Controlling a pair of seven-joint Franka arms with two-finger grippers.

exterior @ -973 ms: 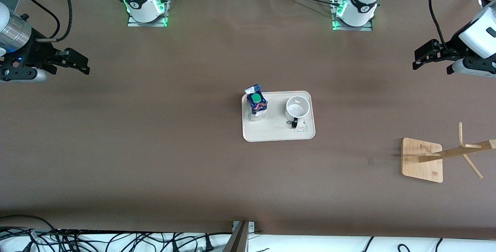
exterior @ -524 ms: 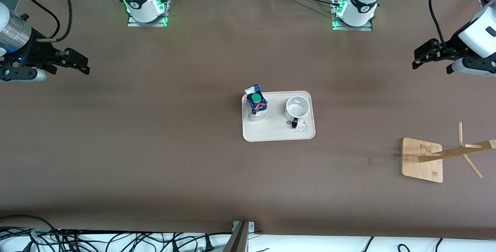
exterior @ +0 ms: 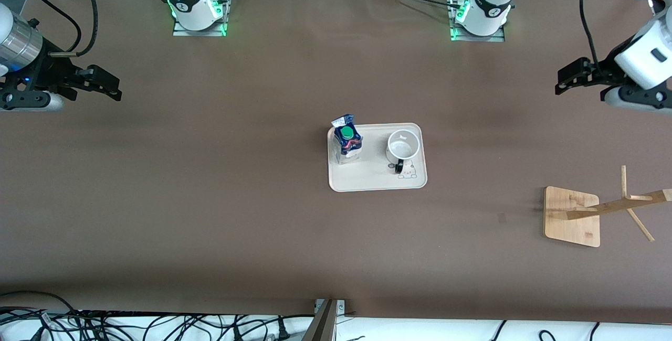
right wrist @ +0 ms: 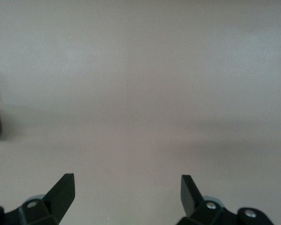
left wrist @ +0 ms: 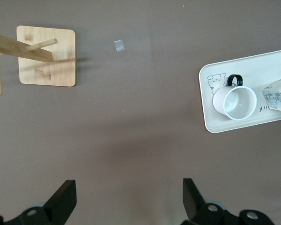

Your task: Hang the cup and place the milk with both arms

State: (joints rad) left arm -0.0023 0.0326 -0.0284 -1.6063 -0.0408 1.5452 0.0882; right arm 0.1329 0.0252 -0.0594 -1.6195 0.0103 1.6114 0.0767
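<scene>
From the front I see the cup [exterior: 402,147] and milk [exterior: 347,145] standing apart on the tray [exterior: 374,180]; the rack [exterior: 573,216] sits toward the left arm's end of the bench [exterior: 210,199]. Left wrist: my left gripper [left wrist: 126,201] hangs wide, empty (cup handle facing the bear print). Right wrist: right gripper [right wrist: 127,194] wide over bare bench.

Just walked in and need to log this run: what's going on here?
Nothing is held yet. The cup and the milk stand on a tray mid-table. The left claw hangs open over the table's left-arm end, the right claw open over the right-arm end. A wooden rack stands empty, nearer the front camera.
</scene>
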